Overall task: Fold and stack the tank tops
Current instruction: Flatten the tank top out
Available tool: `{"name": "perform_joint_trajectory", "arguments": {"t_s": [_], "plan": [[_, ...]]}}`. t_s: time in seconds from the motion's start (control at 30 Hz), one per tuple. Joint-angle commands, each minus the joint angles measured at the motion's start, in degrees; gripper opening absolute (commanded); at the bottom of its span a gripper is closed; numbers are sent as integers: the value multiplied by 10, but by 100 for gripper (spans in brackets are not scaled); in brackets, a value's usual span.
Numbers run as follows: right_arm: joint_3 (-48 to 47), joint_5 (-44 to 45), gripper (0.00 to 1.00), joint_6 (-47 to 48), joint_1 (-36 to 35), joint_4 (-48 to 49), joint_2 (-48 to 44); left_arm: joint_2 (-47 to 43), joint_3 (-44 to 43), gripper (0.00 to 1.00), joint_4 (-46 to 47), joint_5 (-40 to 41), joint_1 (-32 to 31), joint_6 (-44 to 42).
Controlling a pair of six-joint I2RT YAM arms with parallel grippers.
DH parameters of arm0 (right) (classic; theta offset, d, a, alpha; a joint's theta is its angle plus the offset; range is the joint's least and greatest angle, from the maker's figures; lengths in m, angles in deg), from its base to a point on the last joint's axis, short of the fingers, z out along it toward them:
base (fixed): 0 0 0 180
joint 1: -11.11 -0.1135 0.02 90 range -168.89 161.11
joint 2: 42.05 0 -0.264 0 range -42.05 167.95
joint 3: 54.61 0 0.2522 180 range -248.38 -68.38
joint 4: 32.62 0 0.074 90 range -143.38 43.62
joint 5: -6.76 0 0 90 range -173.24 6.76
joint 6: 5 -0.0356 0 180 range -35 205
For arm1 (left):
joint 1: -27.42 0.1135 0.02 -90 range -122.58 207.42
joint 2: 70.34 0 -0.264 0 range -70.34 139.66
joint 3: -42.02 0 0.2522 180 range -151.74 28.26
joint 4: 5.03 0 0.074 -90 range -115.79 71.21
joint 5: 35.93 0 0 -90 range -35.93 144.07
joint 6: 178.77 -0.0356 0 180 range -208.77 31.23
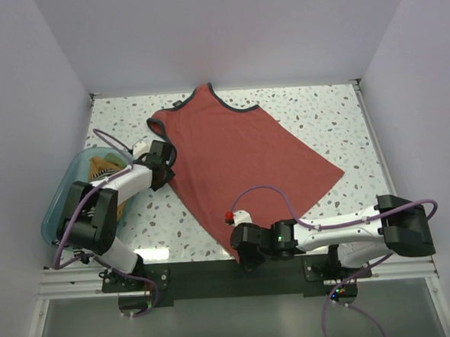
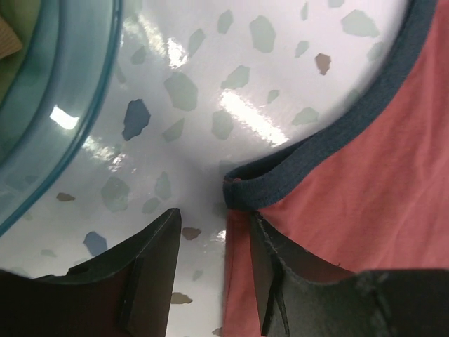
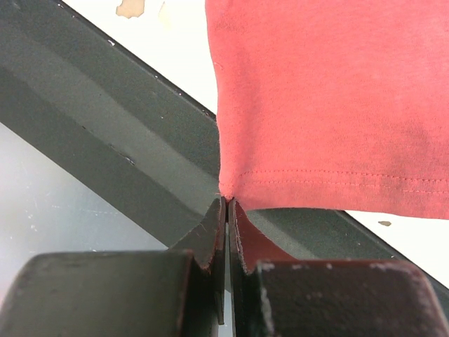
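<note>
Nearest you, the right pincer point(image 3: 228, 205) clenches the hem corner point(image 3: 233, 184) of the rust-red tank top point(image 1: 239, 156), spread ahead of it. The left pincer point(image 2: 210, 221), released, straddles its navy trim point(image 2: 330, 140). Likely limp and light: grip seamed edges.

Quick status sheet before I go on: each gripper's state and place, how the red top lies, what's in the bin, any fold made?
top: rust-red tank top spread flat, diagonal on the speckled table, neck at the far side
left gripper: open, straddling the top's side edge below the navy trim
right gripper: shut on the hem corner, at the table's near edge
bin: teal bin at left, mustard-orange cloth inside
fold: none visible
</note>
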Motion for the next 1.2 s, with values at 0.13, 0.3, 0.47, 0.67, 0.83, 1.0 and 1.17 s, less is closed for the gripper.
{"name": "perform_joint_trajectory", "arguments": {"t_s": [0.13, 0.3, 0.47, 0.67, 0.83, 1.0, 1.17], "plan": [[-8, 9, 0, -6, -3, -8, -5, -39, 54, 47, 125, -31, 19, -19], [-5, 8, 0, -6, -3, -2, -2, -46, 66, 39, 149, -41, 26, -27], [-4, 2, 0, -7, -2, 5, 4, -67, 77, 37, 167, -39, 26, -37], [-3, 2, 0, -6, -3, 7, 2, -44, 64, 41, 156, -30, 34, -40], [-1, -1, 0, -8, -3, 7, -4, -20, 61, 38, 186, -37, 34, -51], [2, -2, 0, -11, -3, 6, -9, -5, 60, 22, 191, -41, 35, -53], [-5, -16, 0, -7, -4, 15, -6, -17, 43, 1, 158, -15, 44, -48]]}}
